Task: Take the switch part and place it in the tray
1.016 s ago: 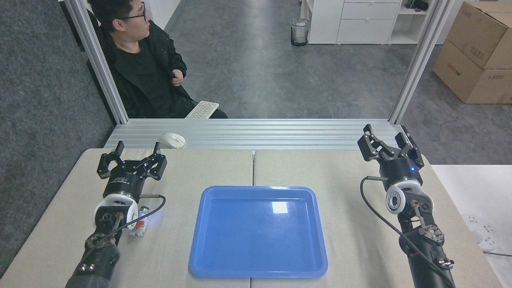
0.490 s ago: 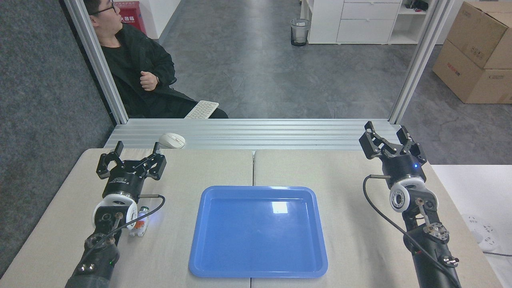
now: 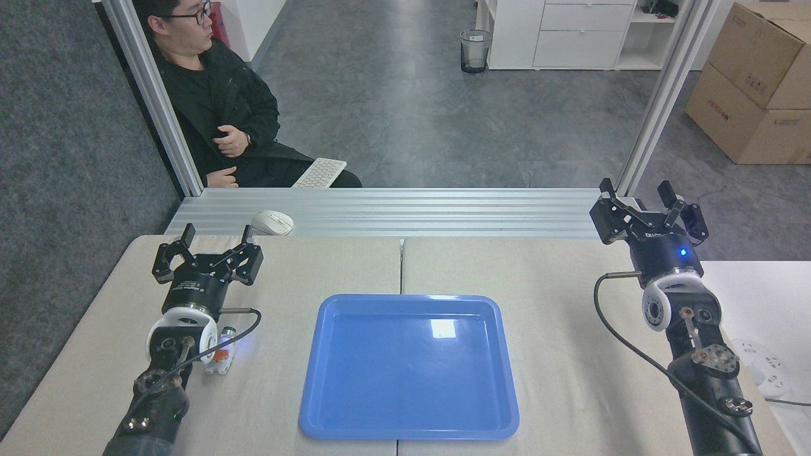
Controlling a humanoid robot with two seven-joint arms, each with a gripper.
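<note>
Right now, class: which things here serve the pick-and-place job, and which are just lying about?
Job:
switch part
tray
left gripper, open
right gripper, open

Lying about:
mouse
keyboard
cardboard boxes
waste bin

The tray (image 3: 408, 367) lies in the middle of the table (image 3: 494, 266). The switch part (image 3: 223, 351) sits on the table to its left, beside the left arm. A computer mouse (image 3: 273, 222) rests behind the table. A person (image 3: 215, 107) sits farther back with a keyboard (image 3: 320, 173).
</note>
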